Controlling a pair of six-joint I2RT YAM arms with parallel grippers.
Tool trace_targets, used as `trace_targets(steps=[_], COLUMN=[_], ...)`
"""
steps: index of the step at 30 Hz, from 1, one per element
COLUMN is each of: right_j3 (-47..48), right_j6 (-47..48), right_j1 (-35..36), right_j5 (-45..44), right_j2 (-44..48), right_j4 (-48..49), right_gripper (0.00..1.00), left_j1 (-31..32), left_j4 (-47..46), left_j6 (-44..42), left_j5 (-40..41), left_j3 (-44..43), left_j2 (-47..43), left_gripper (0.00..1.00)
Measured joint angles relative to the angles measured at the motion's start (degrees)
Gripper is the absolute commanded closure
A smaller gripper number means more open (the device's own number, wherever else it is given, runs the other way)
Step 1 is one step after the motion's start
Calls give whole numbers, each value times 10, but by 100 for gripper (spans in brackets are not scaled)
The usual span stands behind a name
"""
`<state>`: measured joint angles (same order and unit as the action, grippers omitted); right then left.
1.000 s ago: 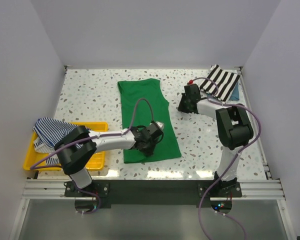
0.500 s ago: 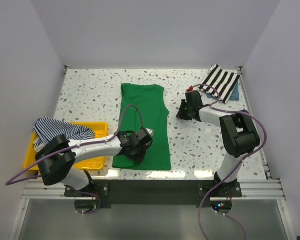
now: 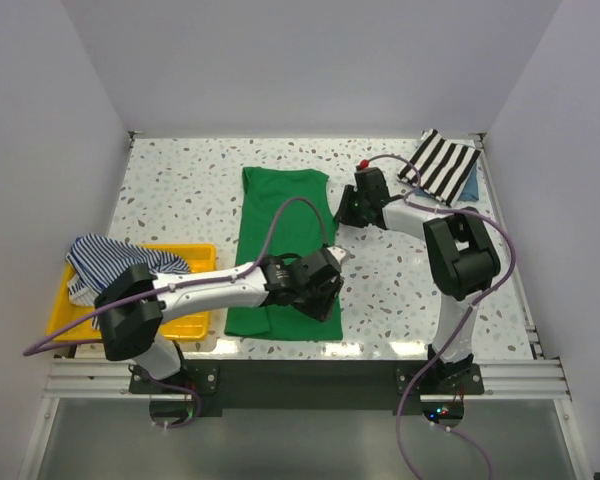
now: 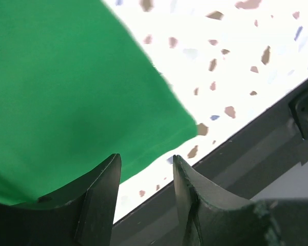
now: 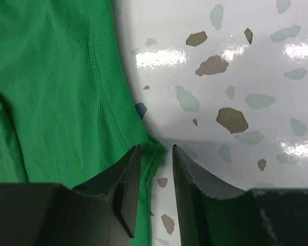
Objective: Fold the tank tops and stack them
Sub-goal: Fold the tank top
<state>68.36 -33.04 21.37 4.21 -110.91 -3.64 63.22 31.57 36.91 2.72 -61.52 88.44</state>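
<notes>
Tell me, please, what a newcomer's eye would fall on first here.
The bright green tank top lies as a long strip mid-table, the left gripper open at its near right corner, the right gripper open at its right edge. On the left, a navy-striped tank top drapes over a yellow tray; a black-and-white striped cloth sits at the far right corner.
</notes>
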Motion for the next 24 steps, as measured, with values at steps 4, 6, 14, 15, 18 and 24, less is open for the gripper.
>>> trace_targets(steps=[4, 6, 14, 15, 18, 24], right_j3=[16, 25, 35, 35, 35, 36], right_j6=[-1, 0, -4, -4, -4, -4], right_j1=[1, 2, 4, 4, 4, 4], right_j5=[1, 0, 1, 1, 1, 0], right_j2=[-22, -29, -43, -43, -43, -43], right_j4=[-2, -2, 0, 0, 0, 0], right_gripper=[67, 81, 98, 98, 99, 100], left_j1=[31, 41, 68, 71, 82, 97], left_j4=[-19, -28, -48, -48, -47, -38], left_j6=[0, 0, 7, 10, 17, 31], left_j5=[-18, -26, -35, -35, -33, -10], left_j3=[-29, -43, -91, -91, -91, -102], left_j2=[63, 89, 159, 162, 172, 205], left_gripper=[47, 47, 49, 51, 54, 66])
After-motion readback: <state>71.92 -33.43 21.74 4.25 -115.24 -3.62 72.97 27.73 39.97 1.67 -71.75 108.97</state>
